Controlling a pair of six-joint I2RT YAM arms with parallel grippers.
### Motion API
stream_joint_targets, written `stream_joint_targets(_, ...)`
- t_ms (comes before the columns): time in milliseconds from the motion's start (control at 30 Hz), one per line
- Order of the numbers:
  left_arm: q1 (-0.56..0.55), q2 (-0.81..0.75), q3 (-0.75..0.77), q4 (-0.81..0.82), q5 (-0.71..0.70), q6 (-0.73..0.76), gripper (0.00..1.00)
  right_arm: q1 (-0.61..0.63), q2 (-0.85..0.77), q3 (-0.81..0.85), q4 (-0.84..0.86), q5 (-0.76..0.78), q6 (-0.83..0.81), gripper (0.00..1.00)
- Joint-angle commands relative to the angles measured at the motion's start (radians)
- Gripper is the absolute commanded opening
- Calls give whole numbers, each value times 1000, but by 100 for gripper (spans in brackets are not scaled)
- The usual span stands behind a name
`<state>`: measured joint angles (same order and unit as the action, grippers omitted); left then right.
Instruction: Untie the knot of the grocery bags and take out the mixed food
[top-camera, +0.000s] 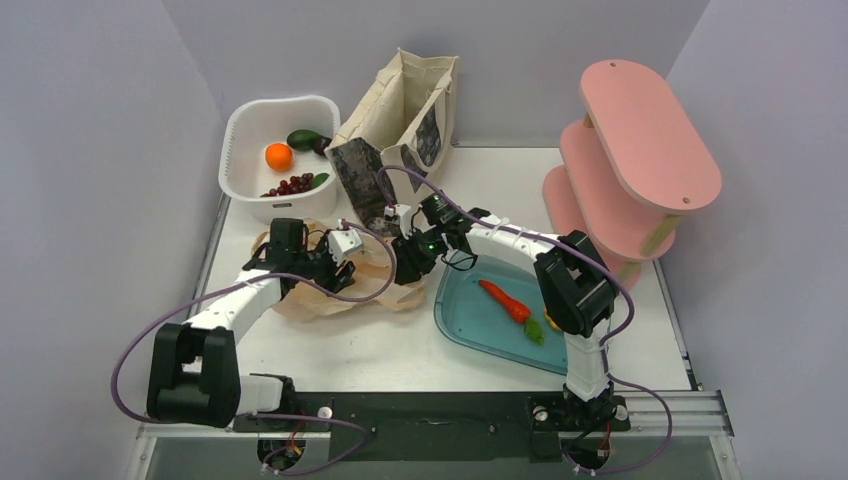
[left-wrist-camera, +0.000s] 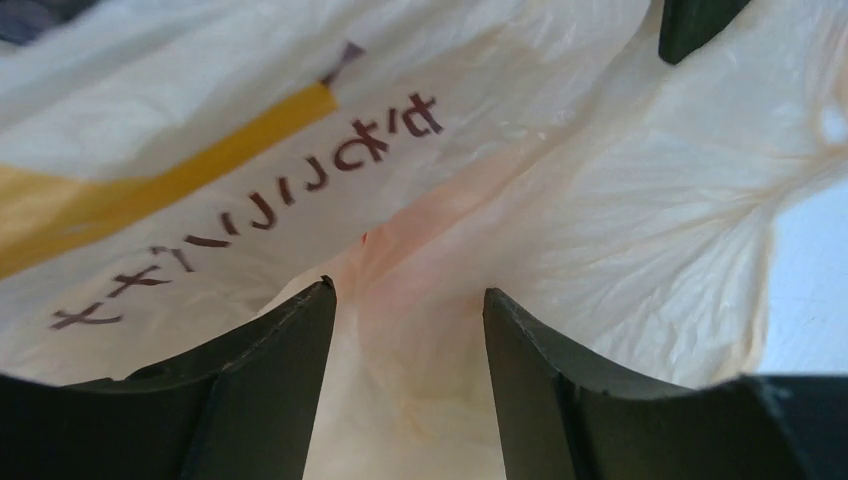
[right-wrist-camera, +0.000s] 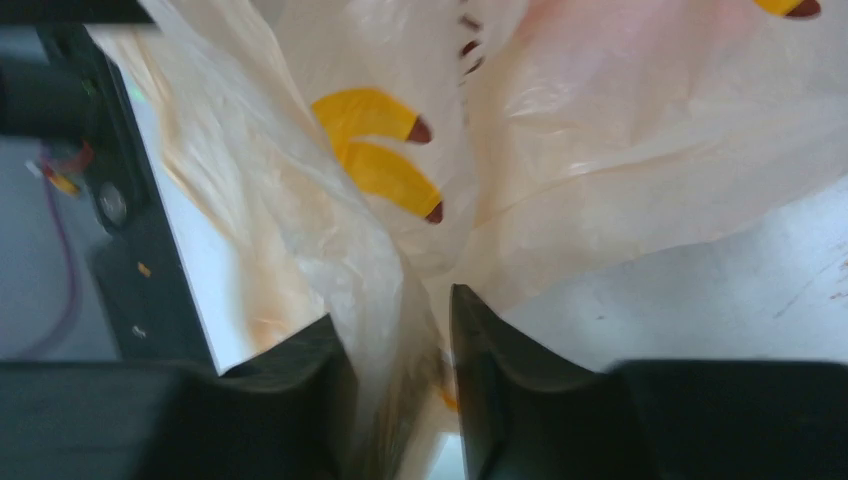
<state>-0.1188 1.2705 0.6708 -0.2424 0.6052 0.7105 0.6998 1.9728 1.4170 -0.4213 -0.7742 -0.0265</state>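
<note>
The peach-orange plastic bag (top-camera: 325, 292) lies crumpled on the table between my two grippers. My left gripper (top-camera: 343, 252) is closing on a fold of its film; in the left wrist view (left-wrist-camera: 405, 295) the creases run into the gap. My right gripper (top-camera: 408, 258) is opening around a bunched strip of the same bag (right-wrist-camera: 395, 310). I cannot pick out the knot. An orange carrot (top-camera: 505, 301) with a green top lies in the teal tray (top-camera: 462, 322). A dark avocado (top-camera: 303, 139) sits in the white basket (top-camera: 240, 125). The cream tote (top-camera: 400, 120) stands open behind the bag.
The white basket also holds a round orange fruit (top-camera: 279, 156) and dark grapes (top-camera: 290, 185). A pink tiered shelf (top-camera: 640, 150) stands at the back right. A small yellow item (top-camera: 552, 322) lies in the tray, partly hidden by the right arm.
</note>
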Motion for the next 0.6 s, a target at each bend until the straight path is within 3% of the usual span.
stream_joint_targets(0, -33, 98, 69, 17, 40, -43, 55, -7, -2, -29, 200, 31, 261, 38)
stream_joint_targets(33, -40, 121, 75, -23, 58, -28, 55, -7, 1, -32, 221, 45, 299, 49)
stream_joint_targets(100, -47, 137, 87, -88, 97, 47, 38, -5, 6, -36, 279, 114, 400, 57)
stream_joint_targets(133, -47, 134, 86, -109, 125, 71, 30, -4, 8, -36, 312, 127, 455, 59)
stream_joint_targets(167, -51, 114, 82, -123, 135, 101, 15, -1, 15, -35, 325, 147, 478, 60)
stream_joint_targets(233, -57, 51, 21, -73, 159, 109, 0, 4, 30, -27, 359, 153, 538, 61)
stream_joint_targets(333, -81, -42, -51, 69, 153, 95, 0, 17, 58, -7, 385, 154, 577, 61)
stream_joint_targets(567, -178, -84, -86, 120, 130, 100, 0, 46, 108, 16, 400, 153, 616, 75)
